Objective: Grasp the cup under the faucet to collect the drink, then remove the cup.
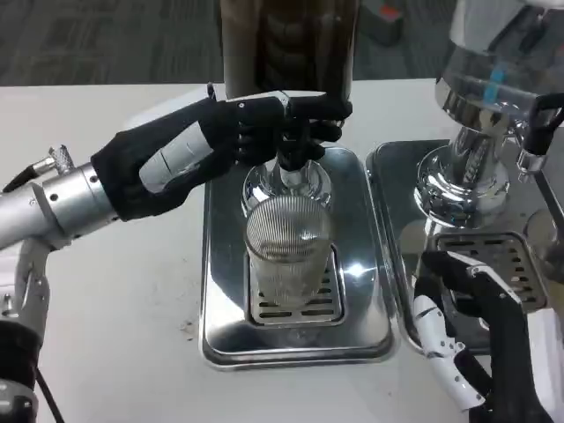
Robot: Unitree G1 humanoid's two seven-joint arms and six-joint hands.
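The left hand (238, 141) reaches in from the left, its fingers (313, 119) at the faucet (289, 159) of the dispenser (286, 44) that stands just behind them. Directly below and in front of those fingers the cup (289, 249) stands upright on the grate (295, 300) of a drip tray (225, 335). To the right of this hand stands a second dispenser (489, 97) on its own tray (388, 167). The right hand (476, 344) lies in front of that second dispenser, at the near edge of its tray, well apart from the cup.

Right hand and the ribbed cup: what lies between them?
In the head view, between the right hand and the cup lie the shiny drip tray's floor and raised rim, then the rim of the second tray. Nothing else.
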